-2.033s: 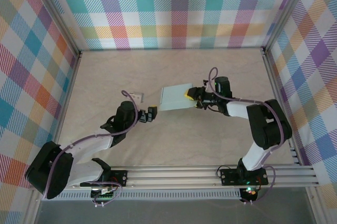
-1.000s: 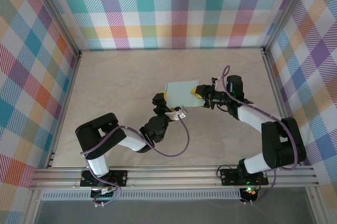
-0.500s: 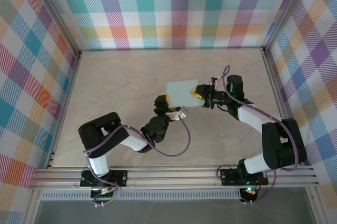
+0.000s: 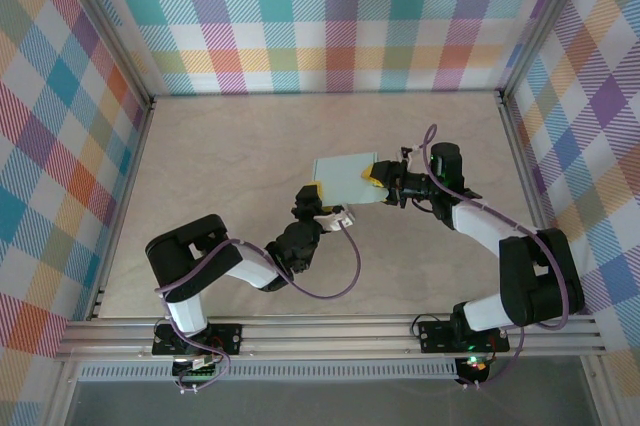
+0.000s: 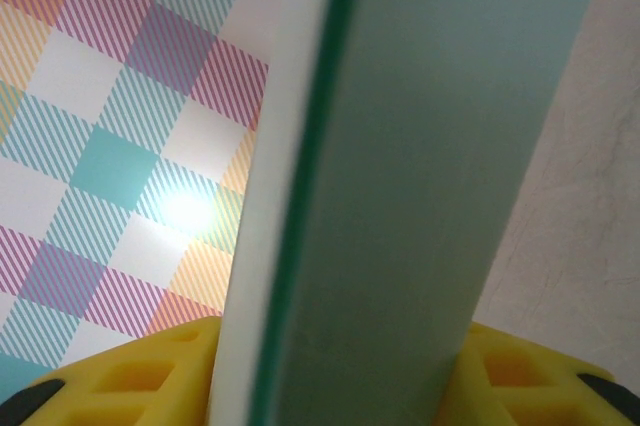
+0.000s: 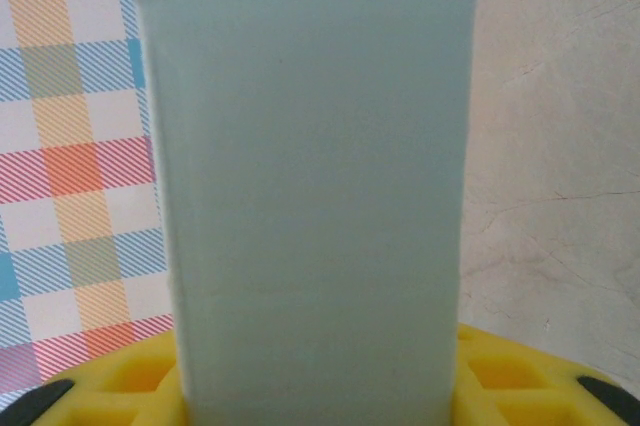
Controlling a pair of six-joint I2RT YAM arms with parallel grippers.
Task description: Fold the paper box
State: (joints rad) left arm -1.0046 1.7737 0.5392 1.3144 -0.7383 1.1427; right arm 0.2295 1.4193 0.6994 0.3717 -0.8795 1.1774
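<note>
Mint paper box, clasped by left gripper and right gripper, held edges hidden

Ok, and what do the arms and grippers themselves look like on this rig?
The left arm and right arm have white links between black joints, each trailing a loose lilac cable. The left gripper and right gripper are black, with yellow pads moulded with square recesses.
</note>
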